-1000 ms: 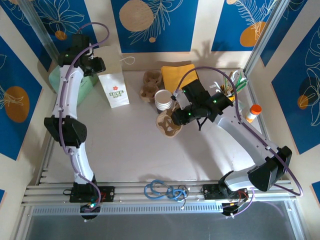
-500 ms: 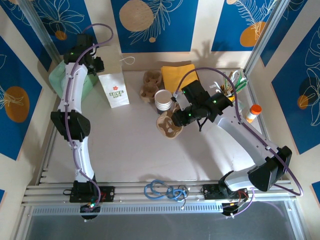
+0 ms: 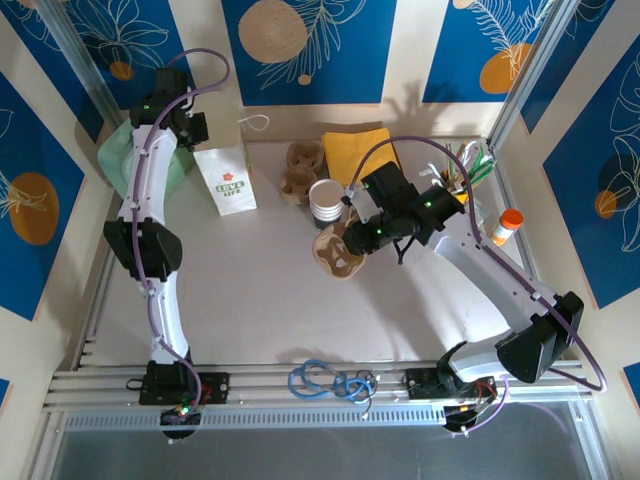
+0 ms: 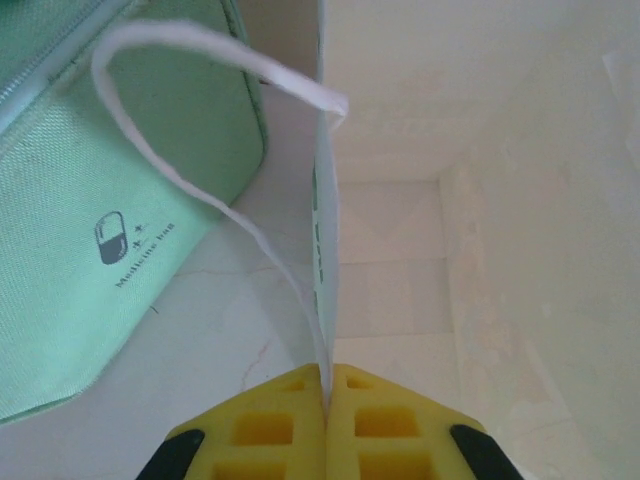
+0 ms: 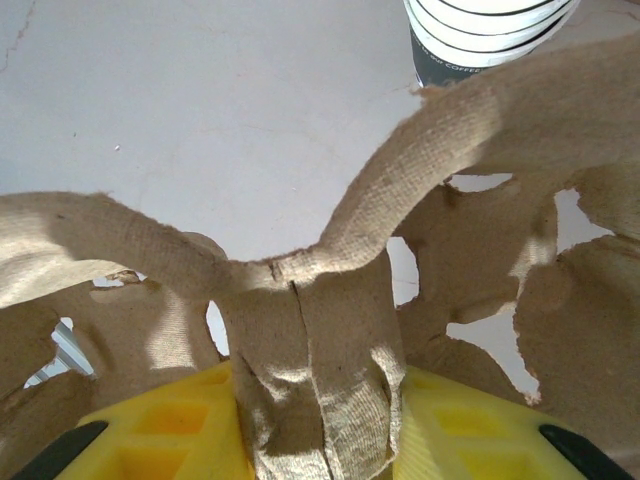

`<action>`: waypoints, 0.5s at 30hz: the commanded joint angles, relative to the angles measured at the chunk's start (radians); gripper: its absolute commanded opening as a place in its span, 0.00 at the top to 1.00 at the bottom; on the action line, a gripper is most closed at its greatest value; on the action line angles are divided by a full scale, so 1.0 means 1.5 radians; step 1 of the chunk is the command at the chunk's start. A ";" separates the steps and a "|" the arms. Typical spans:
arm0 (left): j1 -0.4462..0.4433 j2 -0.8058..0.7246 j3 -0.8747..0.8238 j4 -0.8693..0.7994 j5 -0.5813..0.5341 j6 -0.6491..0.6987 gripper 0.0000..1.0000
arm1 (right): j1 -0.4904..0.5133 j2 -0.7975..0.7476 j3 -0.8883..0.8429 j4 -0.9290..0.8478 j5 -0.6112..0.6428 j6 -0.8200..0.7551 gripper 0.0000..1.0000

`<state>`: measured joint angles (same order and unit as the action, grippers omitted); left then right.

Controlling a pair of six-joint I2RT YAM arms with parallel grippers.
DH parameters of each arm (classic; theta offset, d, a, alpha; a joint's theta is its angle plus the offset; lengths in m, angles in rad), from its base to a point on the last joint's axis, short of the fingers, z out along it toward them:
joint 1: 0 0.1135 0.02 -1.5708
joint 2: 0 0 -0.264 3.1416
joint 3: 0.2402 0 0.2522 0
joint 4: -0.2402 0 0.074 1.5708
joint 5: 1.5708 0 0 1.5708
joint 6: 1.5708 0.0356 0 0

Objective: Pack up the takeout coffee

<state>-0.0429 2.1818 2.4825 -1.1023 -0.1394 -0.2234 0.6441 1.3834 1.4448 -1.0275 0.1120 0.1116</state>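
The takeout coffee with its green body and black lid is out of view. My left gripper (image 3: 196, 130) (image 4: 328, 376) is shut on the top edge of a white paper bag (image 3: 227, 180) (image 4: 326, 230) standing at the back left. The bag's white handle (image 4: 190, 50) loops up beside it. Near the table's middle, my right gripper (image 3: 360, 232) (image 5: 318, 400) is shut on a wall of a brown pulp cup carrier (image 3: 337, 252) (image 5: 330, 320). The carrier is held just in front of a stack of lidless white cups (image 3: 325, 200) (image 5: 490, 30).
A light green medicine bag (image 3: 115, 152) (image 4: 100, 210) lies left of the paper bag. At the back sit more pulp carriers (image 3: 300, 168), yellow napkins (image 3: 358, 150) and utensils (image 3: 466, 165). An orange-capped bottle (image 3: 508, 226) stands at the right. Blue cable (image 3: 330, 381) lies at the near edge.
The left arm's elbow has swung up and to the right while its gripper closed on the bag's edge. The right gripper and carrier have barely shifted.
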 commanded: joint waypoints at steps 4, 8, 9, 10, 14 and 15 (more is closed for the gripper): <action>0.000 -0.050 -0.006 -0.058 0.038 -0.021 1.00 | 0.019 -0.018 0.018 -0.024 0.018 0.003 0.65; -0.010 -0.127 -0.103 -0.062 0.050 -0.043 1.00 | 0.027 -0.025 0.024 -0.030 0.018 0.007 0.65; -0.012 -0.147 -0.131 -0.058 0.055 -0.051 1.00 | 0.028 -0.025 0.025 -0.032 0.018 0.008 0.65; -0.013 -0.171 -0.162 -0.056 0.065 -0.061 1.00 | 0.030 -0.027 0.027 -0.035 0.019 0.009 0.65; -0.019 -0.266 -0.290 -0.035 0.098 -0.099 1.00 | 0.038 -0.036 0.031 -0.040 0.022 0.014 0.65; -0.022 -0.289 -0.320 -0.029 0.105 -0.102 1.00 | 0.040 -0.039 0.031 -0.040 0.022 0.015 0.65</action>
<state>-0.0628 1.8423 2.0876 -1.1416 -0.0422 -0.3233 0.6918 1.3602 1.4578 -1.0653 0.1417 0.1196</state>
